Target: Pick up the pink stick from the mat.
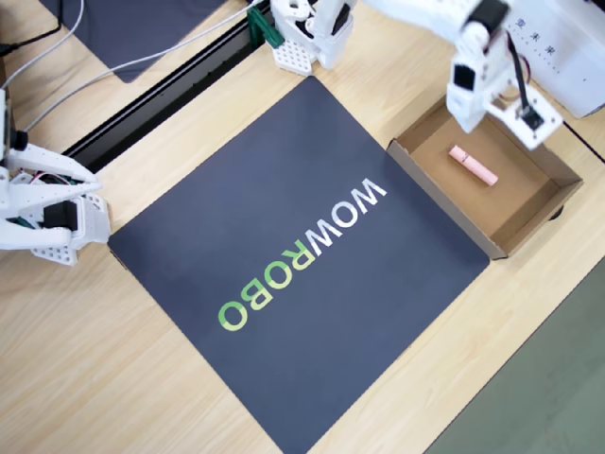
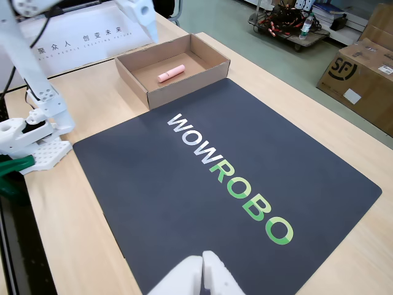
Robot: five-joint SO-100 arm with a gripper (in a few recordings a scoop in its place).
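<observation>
Overhead view: the small pale pink cylindrical stick [image 1: 473,165] lies flat on the floor of an open brown cardboard box [image 1: 444,203], not on the large square dark navy mat [image 1: 284,312] printed with "WOWROBO". The box sits just off the mat's edge at about 2 o'clock from the mat's centre, on the light wooden table [image 1: 85,378]. The stick's long axis runs from 10 o'clock to 4 o'clock. The white plastic two-finger gripper [image 1: 465,112] hangs at about 12 o'clock from the stick, over the box's upper rim and apart from the stick. It holds nothing, but whether the claw is spread or pressed together I cannot tell from this angle.

Fixed view: the pink stick [image 2: 171,73] rests near the middle of the box [image 2: 184,86], clear of all four walls, with the mat [image 2: 153,184] bare but for its lettering. The gripper [image 2: 147,24] shows as a white pointed finger hanging at about 11 o'clock from the stick, above the box's far wall; the claw's spread is again unreadable.

Judged from the task, the stick already lies off the mat, so the pick looks done and the drop made. If a regrasp is wanted, it should go well this way: spread the claw wide, bring it straight down over the stick's middle, and turn the wrist so the fingers close across the short axis. Keep clear of the box walls. A round stick may roll, so close slowly and lift only once it is pinched firmly.
</observation>
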